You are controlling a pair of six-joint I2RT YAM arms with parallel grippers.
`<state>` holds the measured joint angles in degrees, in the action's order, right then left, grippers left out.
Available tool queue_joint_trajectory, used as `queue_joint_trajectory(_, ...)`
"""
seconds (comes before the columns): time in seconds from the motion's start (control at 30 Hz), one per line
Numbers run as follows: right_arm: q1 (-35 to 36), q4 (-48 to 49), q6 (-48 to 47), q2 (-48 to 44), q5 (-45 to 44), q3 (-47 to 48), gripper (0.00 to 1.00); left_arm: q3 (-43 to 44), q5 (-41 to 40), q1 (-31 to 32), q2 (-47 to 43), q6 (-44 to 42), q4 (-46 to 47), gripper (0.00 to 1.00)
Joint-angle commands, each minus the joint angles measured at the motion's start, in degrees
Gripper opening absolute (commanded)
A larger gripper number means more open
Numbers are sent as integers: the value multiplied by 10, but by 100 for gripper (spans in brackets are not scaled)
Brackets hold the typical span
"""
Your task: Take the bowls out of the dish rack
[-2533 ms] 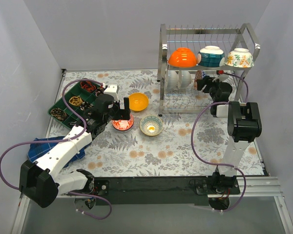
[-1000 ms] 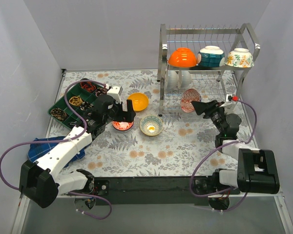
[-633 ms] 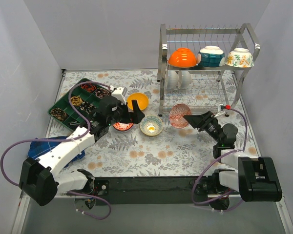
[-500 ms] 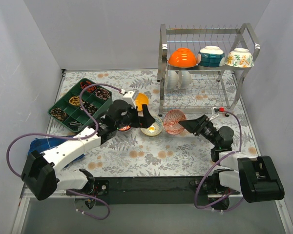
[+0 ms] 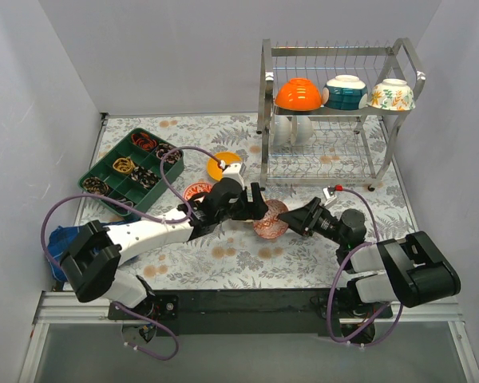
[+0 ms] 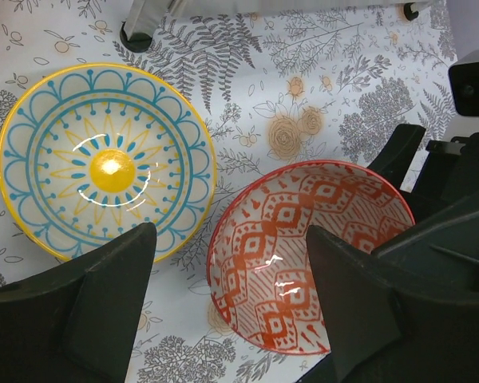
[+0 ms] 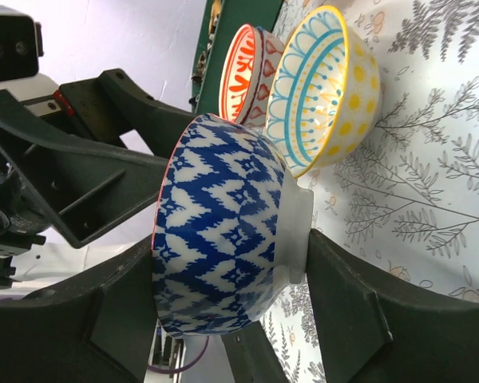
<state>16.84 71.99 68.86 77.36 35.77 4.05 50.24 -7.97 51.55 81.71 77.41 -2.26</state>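
The patterned bowl (red inside, blue outside) is clasped between the fingers of the right hand, low over the desk and well clear of the dish rack. It is straddled by the left hand, whose fingers stand wide apart, gripping nothing. A yellow-and-blue bowl, an amber bowl and a small red bowl lie unloaded. An orange bowl, a teal bowl, a floral bowl and at least one white bowl are left racked — about half is judged done.

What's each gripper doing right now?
Left gripper: open, poised over the red-patterned bowl.
Right gripper: closed, holding that same bowl.
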Motion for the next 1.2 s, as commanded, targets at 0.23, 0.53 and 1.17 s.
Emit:
queue_joint_trajectory(0.23, 20, 243, 15, -7, 5, 26, 14, 14, -26, 14, 38, 20, 16, 52)
queue_joint_trajectory(0.53, 21, 243, 17, -15, 15, 39, 19, 18, -15, 14, 37, 13, 15, 0)
queue_joint_trajectory(1.17, 11, 83, -109, -64, 41, 38, 92, 37, -72, -57, -106, -77, -163, 0)
